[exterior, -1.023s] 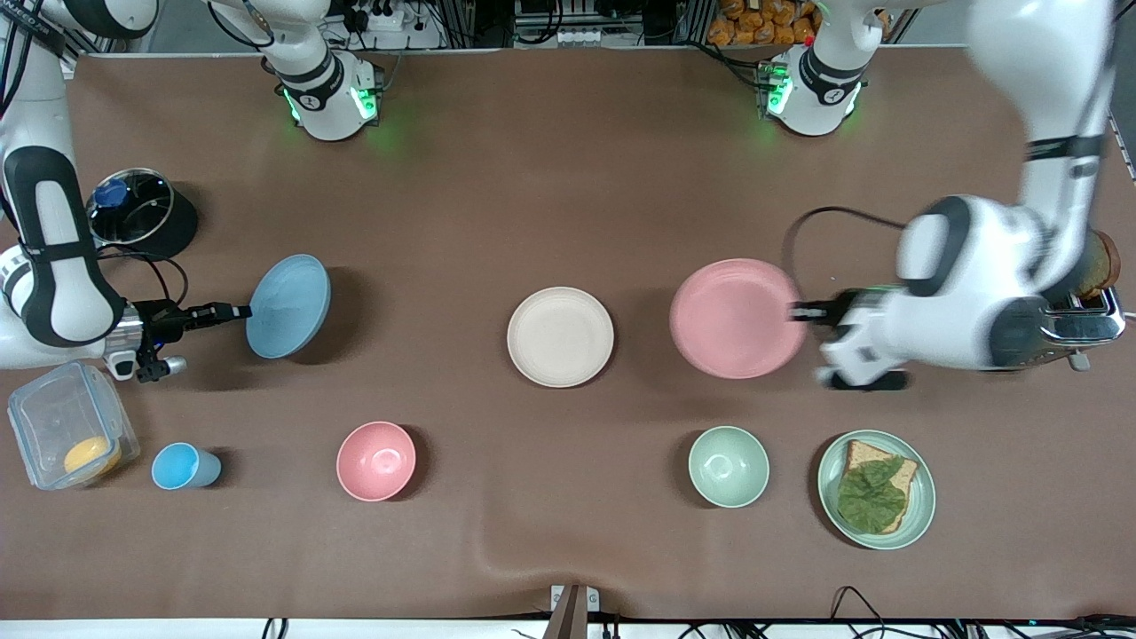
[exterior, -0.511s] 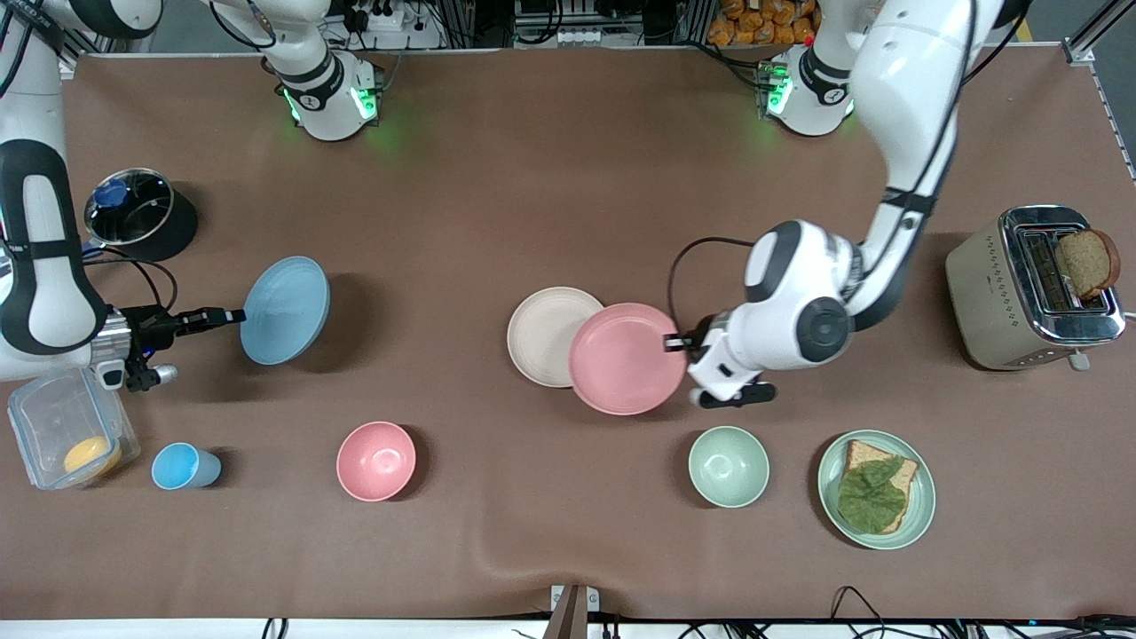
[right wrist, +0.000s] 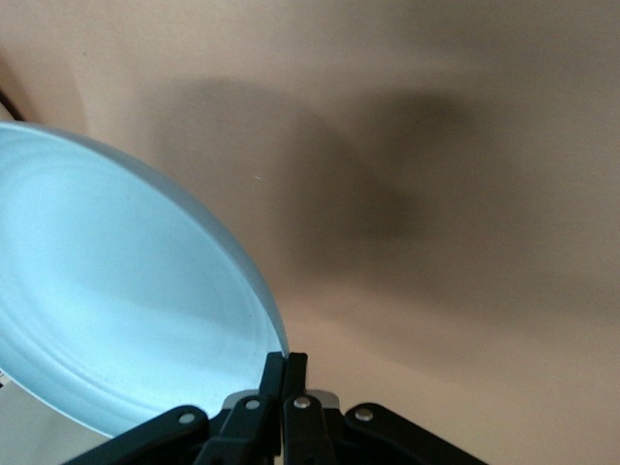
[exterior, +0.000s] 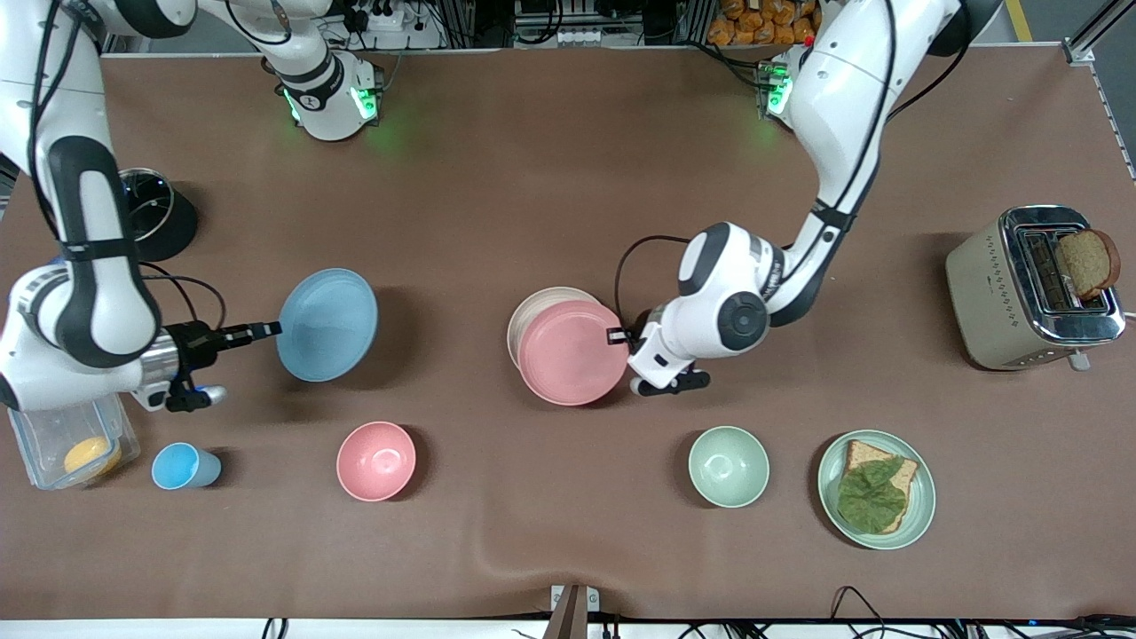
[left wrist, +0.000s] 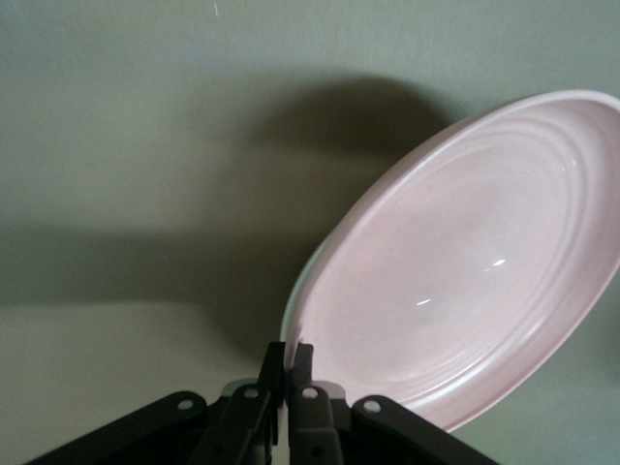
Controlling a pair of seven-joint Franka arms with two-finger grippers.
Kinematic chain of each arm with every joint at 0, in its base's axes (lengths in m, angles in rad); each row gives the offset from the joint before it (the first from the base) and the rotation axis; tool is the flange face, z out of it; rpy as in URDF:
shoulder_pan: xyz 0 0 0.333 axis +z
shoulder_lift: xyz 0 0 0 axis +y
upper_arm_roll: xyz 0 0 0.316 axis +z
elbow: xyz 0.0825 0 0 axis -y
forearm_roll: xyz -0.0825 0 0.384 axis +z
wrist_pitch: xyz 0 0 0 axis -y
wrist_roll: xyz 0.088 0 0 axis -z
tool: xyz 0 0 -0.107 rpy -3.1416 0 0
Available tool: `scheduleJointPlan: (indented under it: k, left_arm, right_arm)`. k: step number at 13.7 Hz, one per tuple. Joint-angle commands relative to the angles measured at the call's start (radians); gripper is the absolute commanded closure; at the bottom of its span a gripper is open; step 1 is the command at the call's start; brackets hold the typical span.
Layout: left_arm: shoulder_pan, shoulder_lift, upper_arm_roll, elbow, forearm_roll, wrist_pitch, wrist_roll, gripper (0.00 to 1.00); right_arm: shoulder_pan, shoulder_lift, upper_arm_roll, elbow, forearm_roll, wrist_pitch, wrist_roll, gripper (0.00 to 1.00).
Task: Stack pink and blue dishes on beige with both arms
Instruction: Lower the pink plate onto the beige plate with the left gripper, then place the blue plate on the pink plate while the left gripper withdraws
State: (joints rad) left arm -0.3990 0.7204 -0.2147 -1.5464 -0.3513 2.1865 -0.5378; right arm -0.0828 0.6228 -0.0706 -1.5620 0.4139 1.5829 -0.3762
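Matte round plates, each pinched at its low rim.
Your left gripper point(exterior: 616, 336) clamps the pink plate point(exterior: 570, 352) over the beige plate point(exterior: 531, 312); your right gripper point(exterior: 266, 329) clamps the blue plate point(exterior: 327, 325), well apart from it.

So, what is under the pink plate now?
Under the pink plate, held at its rim by the left end effector, lies the beige plate. Only a crescent of its rim shows; the rest is covered. Whether the two touch cannot be told.
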Motion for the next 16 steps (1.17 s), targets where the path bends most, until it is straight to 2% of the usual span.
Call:
scheduleJointPlan:
  k: [1,2,3,6,9,11,13,16]
  left_arm:
    - [-0.038,0.008,0.009,-0.003,-0.025,0.012,-0.076,1.0]
    - [-0.043,0.013,0.008,-0.009,-0.025,0.012,-0.083,0.89]
    - [-0.038,0.007,0.009,-0.017,-0.025,0.01,-0.094,0.01]
    - [-0.026,-0.03,0.02,-0.024,-0.011,-0.036,-0.116,0.0]
    - [0.003,-0.126,0.063,-0.017,0.024,-0.164,-0.11,0.0]
    - [0.054,-0.198,0.06,-0.009,0.176,-0.264,-0.094,0.0]
    - [0.071,-0.257,0.064,-0.015,0.25,-0.335,-0.079,0.0]
    - [0.144,-0.329,0.06,-0.014,0.376,-0.387,0.103,0.0]
  right_arm:
    - [0.058,-0.003,-0.008,0.037,0.017,-0.02,0.121,1.0]
    - [0.076,-0.005,-0.008,0.039,0.017,-0.02,0.161,1.0]
    - [0.096,-0.006,-0.008,0.045,0.016,-0.02,0.189,1.0]
    - [0.144,-0.003,-0.008,0.063,0.017,-0.018,0.268,1.0]
    - [0.225,0.003,-0.008,0.08,0.019,-0.004,0.371,1.0]
    - [0.293,0.006,-0.008,0.08,0.037,0.031,0.455,1.0]
    - [0.365,0.012,-0.008,0.079,0.048,0.1,0.551,1.0]
    - [0.495,0.031,-0.008,0.079,0.045,0.175,0.706,1.0]
